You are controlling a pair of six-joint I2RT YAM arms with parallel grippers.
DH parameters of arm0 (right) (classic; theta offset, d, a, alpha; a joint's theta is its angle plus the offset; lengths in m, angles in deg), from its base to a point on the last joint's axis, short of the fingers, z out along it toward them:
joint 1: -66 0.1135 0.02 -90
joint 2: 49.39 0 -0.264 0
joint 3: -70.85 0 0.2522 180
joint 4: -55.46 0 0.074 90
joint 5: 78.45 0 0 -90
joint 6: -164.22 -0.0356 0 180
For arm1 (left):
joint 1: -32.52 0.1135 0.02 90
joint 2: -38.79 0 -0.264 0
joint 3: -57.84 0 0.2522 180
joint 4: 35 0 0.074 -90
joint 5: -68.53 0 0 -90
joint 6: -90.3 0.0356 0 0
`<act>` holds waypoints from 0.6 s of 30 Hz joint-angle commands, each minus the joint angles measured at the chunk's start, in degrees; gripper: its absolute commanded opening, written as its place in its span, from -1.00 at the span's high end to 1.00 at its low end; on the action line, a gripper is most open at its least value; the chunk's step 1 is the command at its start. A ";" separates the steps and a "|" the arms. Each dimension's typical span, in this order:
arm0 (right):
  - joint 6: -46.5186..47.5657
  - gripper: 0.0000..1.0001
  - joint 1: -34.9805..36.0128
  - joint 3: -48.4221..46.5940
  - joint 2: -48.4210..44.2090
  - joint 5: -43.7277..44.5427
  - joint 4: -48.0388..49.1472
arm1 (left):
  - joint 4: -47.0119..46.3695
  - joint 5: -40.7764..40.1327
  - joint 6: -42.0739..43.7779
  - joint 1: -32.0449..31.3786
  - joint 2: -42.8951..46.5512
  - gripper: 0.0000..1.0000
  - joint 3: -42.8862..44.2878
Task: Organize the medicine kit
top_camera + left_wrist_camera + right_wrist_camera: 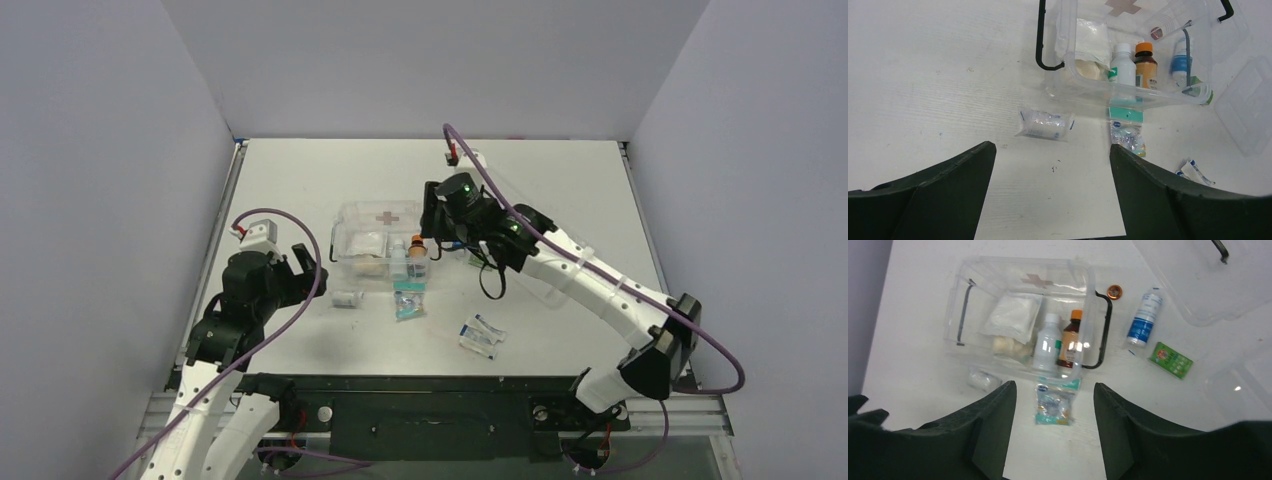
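Both grippers are shown released, with nothing held. In the top external view, the medicine kit (pixel 346 212) is placed near the centre of the table (pixel 560 180), with its red cross mark toward the top of the frame. The left gripper (pixel 306 264) is held left of the kit and apart from it. The right gripper (pixel 430 228) is positioned over the kit's right end. Two sachets (pixel 482 335) are located to the lower right of the kit, well apart from it. In the left wrist view, the fingers (pixel 948 195) are spread wide with only bare table between them. The kit is found at the upper centre of this frame. A gauze pack (pixel 1090 37), a white bottle (pixel 1122 65) and a brown bottle with an orange cap (pixel 1145 67) are contained in it, both bottles lying on their sides. A small clear packet (pixel 1045 125) is laid on the table below the kit, and a teal packet (pixel 1127 131) is laid just beside the kit's near wall. In the right wrist view, the right gripper's fingers are likewise spread apart and empty. The kit is shown at the upper centre-left, with black side clips (pixel 1103 330) visible at both ends. A blue-labelled bottle (pixel 1144 320), a green box (pixel 1170 360) and a small copper-coloured disc (pixel 1114 291) are laid on the table right of the kit, outside it. A clear lid (pixel 1198 285) is seen at the upper right.
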State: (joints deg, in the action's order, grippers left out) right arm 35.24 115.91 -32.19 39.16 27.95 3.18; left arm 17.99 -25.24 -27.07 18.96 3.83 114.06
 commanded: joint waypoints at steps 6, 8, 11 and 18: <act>10.11 -0.14 0.00 18.33 -17.15 -1.17 -6.06 | -2.10 1.18 0.36 -0.12 -0.87 -0.67 0.61; 12.57 -0.17 0.13 21.86 -19.73 -3.63 -6.70 | -2.18 1.28 0.43 -0.11 -1.05 -0.67 0.57; 14.88 -0.23 0.29 24.97 -22.15 -3.92 -8.20 | -2.25 1.45 0.47 -0.08 -1.28 -0.67 0.56; 19.47 -0.33 0.97 24.40 -20.50 -2.79 -12.90 | -2.35 1.65 0.51 -0.13 -1.14 -0.67 0.60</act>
State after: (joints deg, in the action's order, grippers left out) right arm 50.12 116.06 -6.75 18.00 24.63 -7.47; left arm 17.99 -24.32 -27.05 18.96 2.45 114.06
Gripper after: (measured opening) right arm 0.645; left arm 0.832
